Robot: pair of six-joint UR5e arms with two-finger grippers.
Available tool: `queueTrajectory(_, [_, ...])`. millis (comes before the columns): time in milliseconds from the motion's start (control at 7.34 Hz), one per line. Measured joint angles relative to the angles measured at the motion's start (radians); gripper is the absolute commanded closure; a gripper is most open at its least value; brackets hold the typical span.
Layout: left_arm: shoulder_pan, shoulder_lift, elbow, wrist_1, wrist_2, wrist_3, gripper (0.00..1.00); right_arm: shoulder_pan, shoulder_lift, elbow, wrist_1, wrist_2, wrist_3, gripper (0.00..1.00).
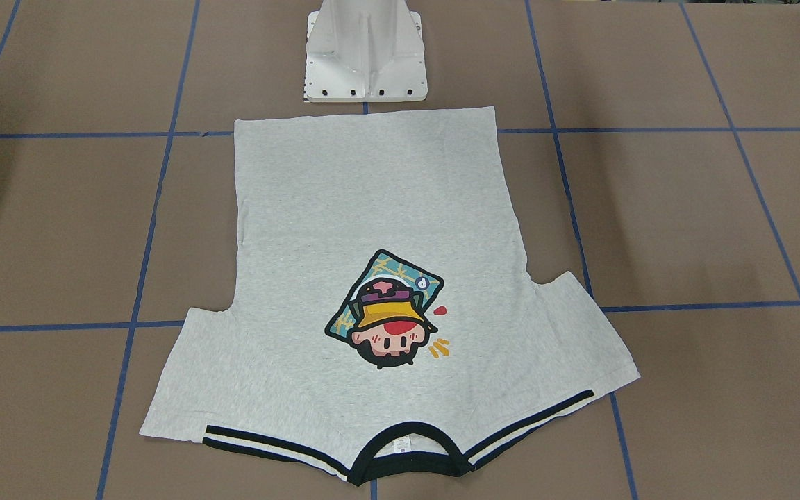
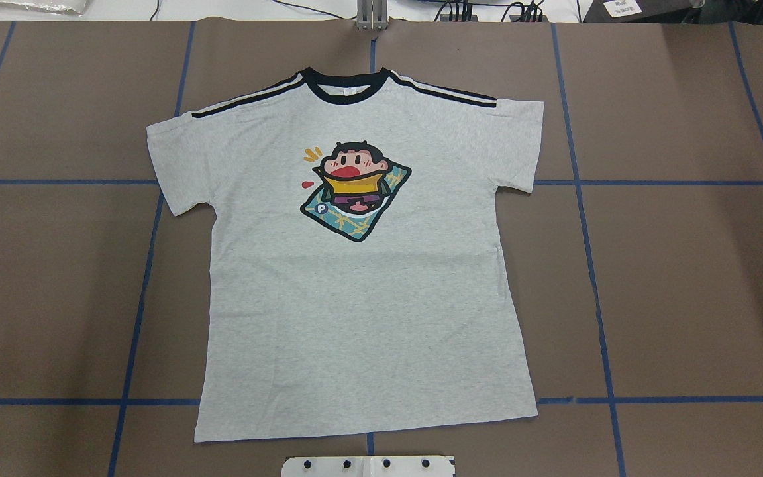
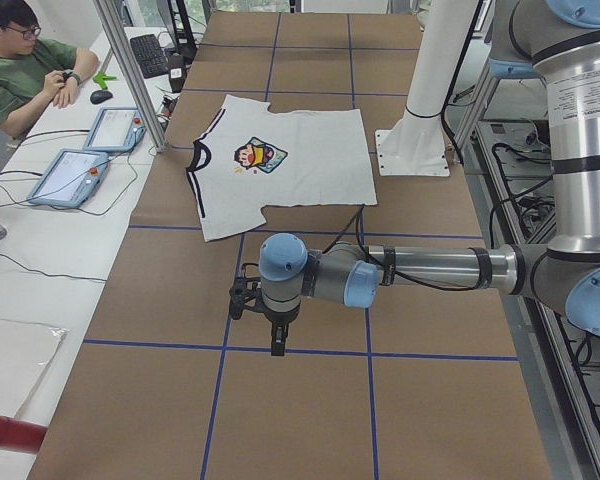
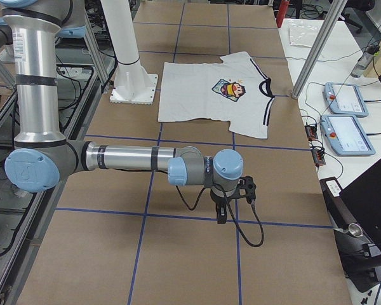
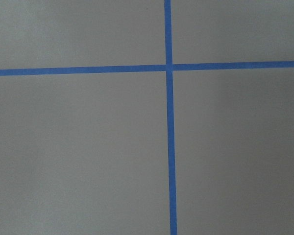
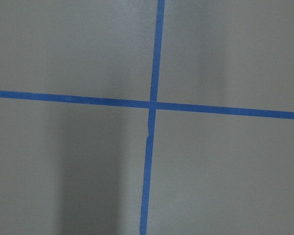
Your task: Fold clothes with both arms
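The soft heather-grey T-shirt (image 2: 368, 311) lies flat, print up, between my two hands and well apart from both. My left hand (image 3: 277, 343) and right hand (image 4: 220, 216) hang over the matte brown bench (image 2: 686, 285). How far open they are, I cannot tell.

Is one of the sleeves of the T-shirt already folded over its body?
No, the T-shirt lies flat on the table with both sleeves spread out to the sides.
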Motion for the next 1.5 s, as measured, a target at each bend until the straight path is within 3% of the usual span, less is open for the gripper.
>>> queueTrajectory(545, [0.001,-0.027,-0.001,0.0,0.002,-0.001,0.01,-0.027,0.031,0.001,0.004,0.006,0.012,0.0])
queueTrajectory(954, [0.002,-0.114,0.006,-0.005,-0.001,-0.008,0.01,-0.138,0.155,-0.001,0.026,0.0,0.098,0.0])
queueTrajectory(1227, [0.003,-0.15,0.01,-0.019,-0.019,-0.009,0.01,-0.234,0.245,-0.022,0.108,-0.021,0.158,0.0])
queueTrajectory(1499, [0.005,-0.201,0.022,-0.039,-0.048,-0.011,0.01,-0.302,0.322,-0.121,0.235,-0.043,0.214,0.0])
